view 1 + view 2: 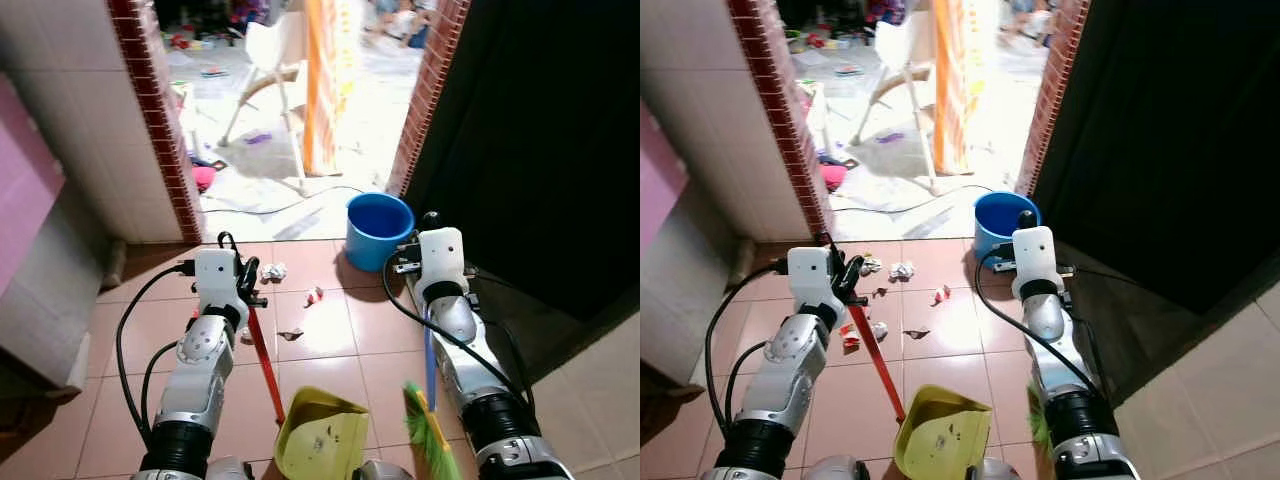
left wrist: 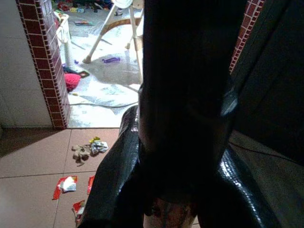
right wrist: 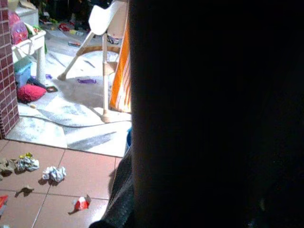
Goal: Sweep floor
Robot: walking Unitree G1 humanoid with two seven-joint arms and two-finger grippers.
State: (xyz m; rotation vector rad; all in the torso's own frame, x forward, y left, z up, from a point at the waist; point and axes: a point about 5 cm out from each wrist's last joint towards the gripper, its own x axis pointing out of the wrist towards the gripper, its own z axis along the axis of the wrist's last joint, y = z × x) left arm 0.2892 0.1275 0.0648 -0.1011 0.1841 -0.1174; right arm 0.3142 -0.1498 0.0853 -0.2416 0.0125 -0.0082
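Terracotta tile floor [image 1: 320, 335] at a doorway framed by red brick edging [image 1: 150, 110], bright pale floor beyond with a white chair [image 1: 270, 70], an orange curtain [image 1: 322, 80] and a loose cable [image 1: 280, 207] across the threshold. Dark wall or door panel [image 1: 540, 140] on the right side

Left arm forward, left pincer [image 1: 852, 275] closed around the red handle [image 1: 875, 365] of the dustpan; handle runs diagonally down to the yellow-green dustpan [image 1: 322, 435], which sits on the tiles between the two arms, close to the robot. A few dark bits lie inside the pan

Right arm forward on the right, right pincer [image 1: 430, 222] up near the blue bucket [image 1: 378, 228]; wrist view too dark, cannot tell finger state. Blue broom handle [image 1: 430, 360] runs along the right forearm, green bristles [image 1: 425, 425] at its low end just beside the dustpan's right edge

Bucket stands on the tiles at the threshold, right of centre

Litter is scattered on tiles ahead of the pan: crumpled white paper [image 1: 273, 271] near the left pincer, red-white wrapper [image 1: 314, 295] mid-floor, small dark scrap [image 1: 291, 335] closer in, red wrappers [image 2: 66, 184] and a grey-yellow clump [image 2: 88, 149] in the left wrist view. All litter is apart from the dustpan mouth
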